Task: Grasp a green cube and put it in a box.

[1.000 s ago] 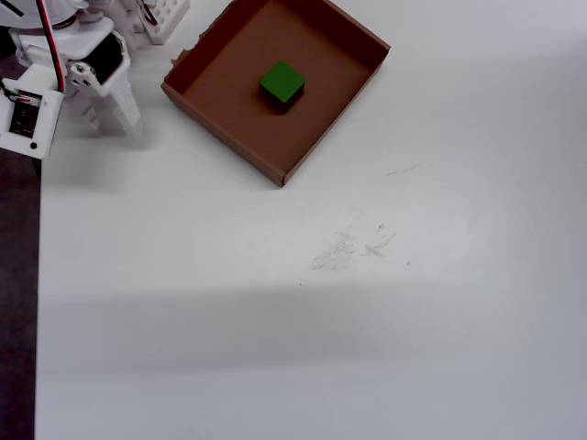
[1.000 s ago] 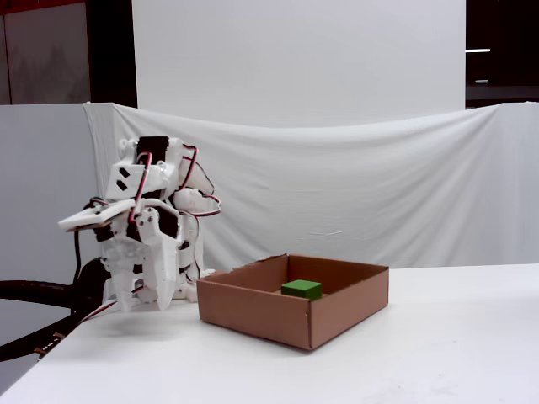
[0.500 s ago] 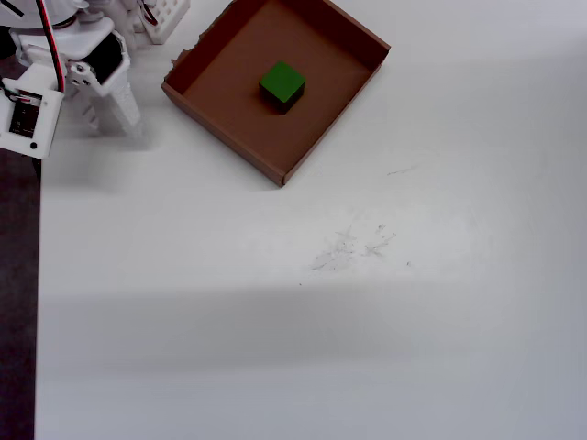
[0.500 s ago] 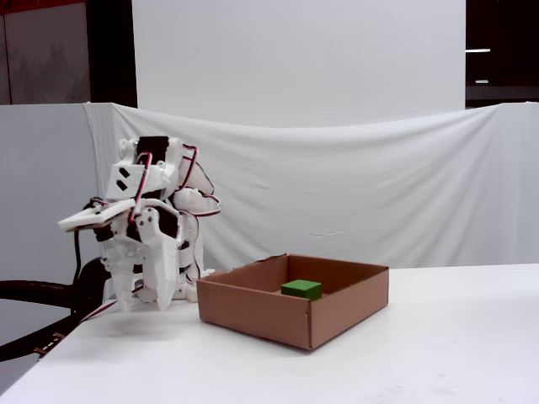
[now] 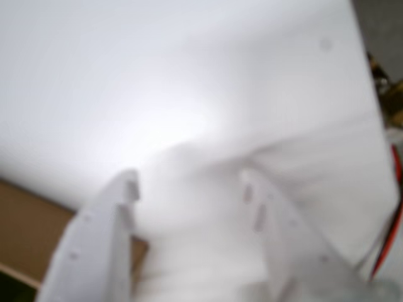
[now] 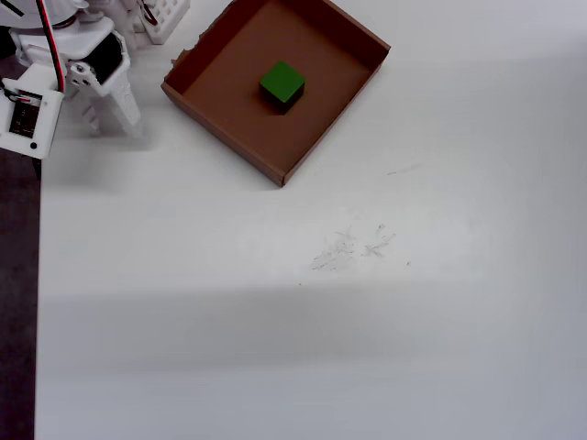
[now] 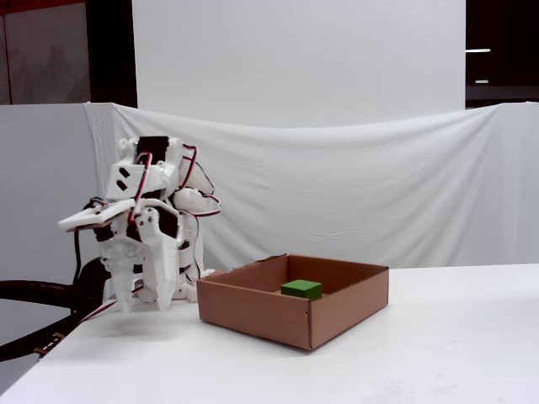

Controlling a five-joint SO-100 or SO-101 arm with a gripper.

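The green cube lies inside the brown cardboard box, near its middle; in the fixed view the cube shows just above the box's front wall. My white gripper hangs to the left of the box, folded back near the arm's base, clear of the box and pointing down at the table. In the blurred wrist view the gripper is open with only white table between its fingers. A piece of the box shows at that view's lower left.
The arm's white base with red and black wires stands at the table's top left corner. The table's left edge drops to a dark floor. White cloth backs the table. Faint scratch marks lie mid-table.
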